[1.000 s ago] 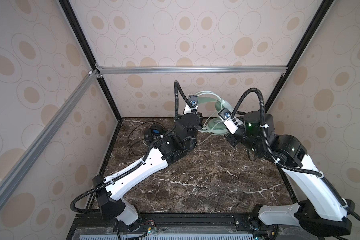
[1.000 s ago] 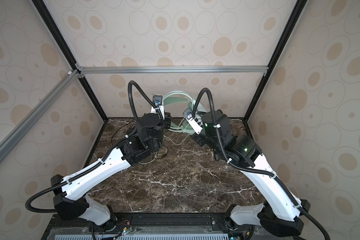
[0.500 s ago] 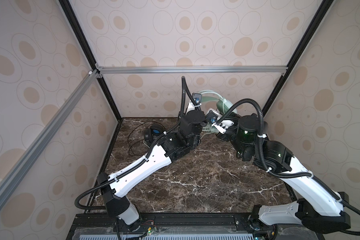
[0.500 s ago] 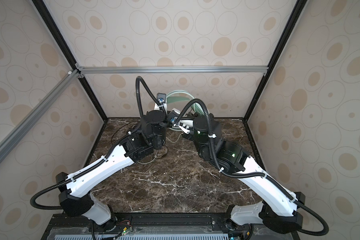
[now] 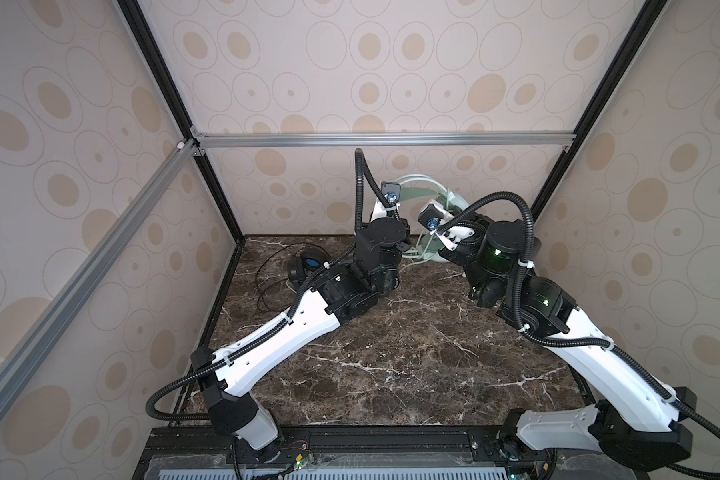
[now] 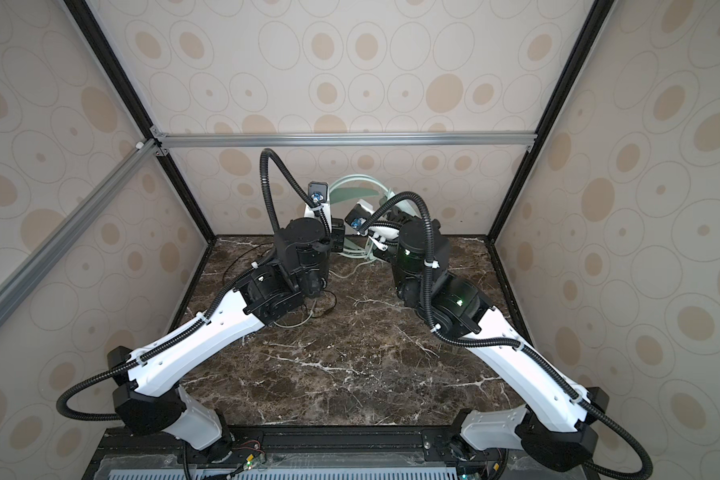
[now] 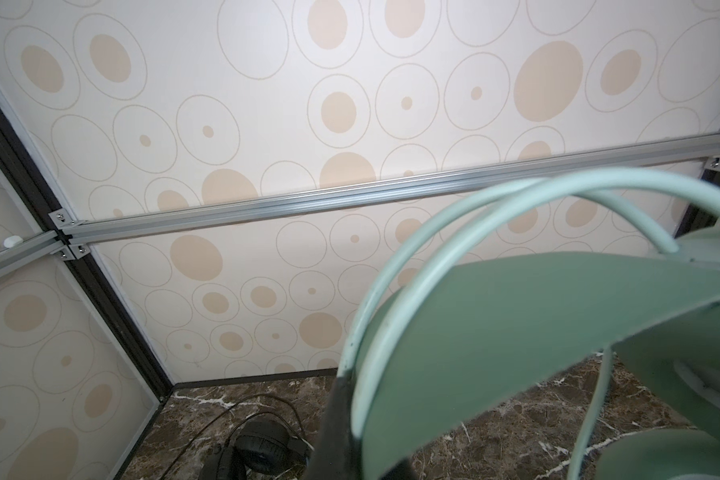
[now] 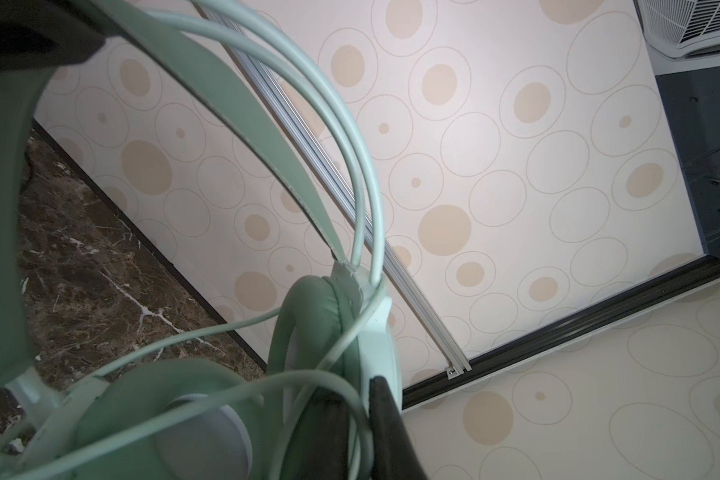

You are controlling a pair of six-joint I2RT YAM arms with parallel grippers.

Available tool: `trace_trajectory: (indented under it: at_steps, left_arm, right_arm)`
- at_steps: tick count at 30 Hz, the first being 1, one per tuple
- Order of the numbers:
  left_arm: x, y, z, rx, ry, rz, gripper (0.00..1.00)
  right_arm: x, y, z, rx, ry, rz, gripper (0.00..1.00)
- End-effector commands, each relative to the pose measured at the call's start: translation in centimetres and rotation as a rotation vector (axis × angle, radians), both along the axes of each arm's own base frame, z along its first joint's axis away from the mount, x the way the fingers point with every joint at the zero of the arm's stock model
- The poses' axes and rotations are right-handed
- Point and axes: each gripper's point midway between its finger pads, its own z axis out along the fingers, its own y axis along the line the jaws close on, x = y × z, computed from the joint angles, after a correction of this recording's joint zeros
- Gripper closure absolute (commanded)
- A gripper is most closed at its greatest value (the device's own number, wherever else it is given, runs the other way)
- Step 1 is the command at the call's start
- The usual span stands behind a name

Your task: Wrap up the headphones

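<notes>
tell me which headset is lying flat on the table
The black headphones, flat at the back left of the table, blue showing inside. The mint-green headphones are held up in my grippers at the back instead.

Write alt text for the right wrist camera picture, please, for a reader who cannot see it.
Close-up of a mint-green headset, its headband arching away from the ear cups and its pale cord looping loosely across them. Behind it are a dark marble table and a beige wall with circle patterns.
</notes>
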Motion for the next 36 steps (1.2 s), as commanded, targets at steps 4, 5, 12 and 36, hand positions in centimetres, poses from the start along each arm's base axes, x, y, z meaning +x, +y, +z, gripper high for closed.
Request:
trace_trajectory:
  at_steps: [4, 5, 12, 36]
  left_arm:
    - [-1.6, 1.9, 3.9, -0.135, -0.069, 0.0, 1.0]
    - [-1.6, 1.9, 3.9, -0.135, -0.069, 0.0, 1.0]
    - [-1.8, 2.6, 4.0, -0.128, -0.073, 0.024, 1.0]
    - [-1.2, -1.4, 10.9, -0.182, -0.198, -0.036, 1.0]
  right_arm:
    - [-0.3, -0.4, 2.1, -0.045, -0.058, 0.022, 0.84]
    - [-0.3, -0.4, 2.0, -0.062, -0.06, 0.022, 0.84]
    - [-0.7, -1.2, 2.4, -0.079, -0.087, 0.003, 0.77]
    - [-1.9, -1.9, 6.5, 0.169, -0.078, 0.098, 0.92]
